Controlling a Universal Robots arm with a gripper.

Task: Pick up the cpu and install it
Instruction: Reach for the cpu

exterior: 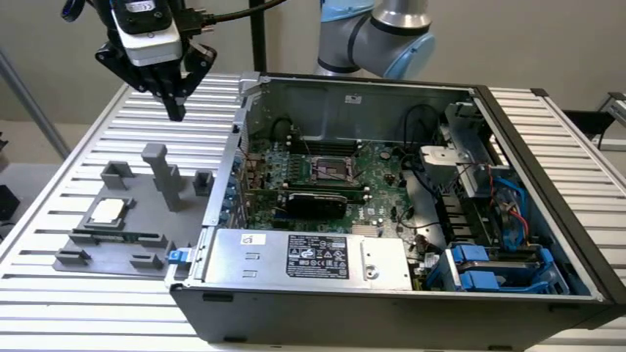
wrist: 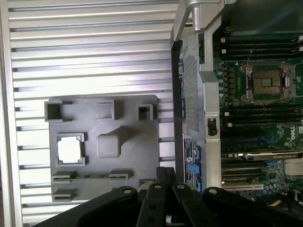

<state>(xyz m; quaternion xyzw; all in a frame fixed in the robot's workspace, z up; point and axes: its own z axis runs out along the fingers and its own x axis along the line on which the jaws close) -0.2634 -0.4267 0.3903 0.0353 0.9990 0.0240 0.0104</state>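
The cpu (exterior: 108, 210) lies flat in a pocket of the grey tray (exterior: 146, 218), lower left of the frame. Above and right, the jaws hang closed, empty; a clean pick probably needs a centred, level grip on its edges.

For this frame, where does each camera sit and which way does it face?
Exterior view: off the arm, above, looking down on the open computer case and grey tray; arm and end effector show.
Wrist view: on the wrist, facing straight down; the end effector's dark fingers show.
Shared: cpu, socket, tray, case.
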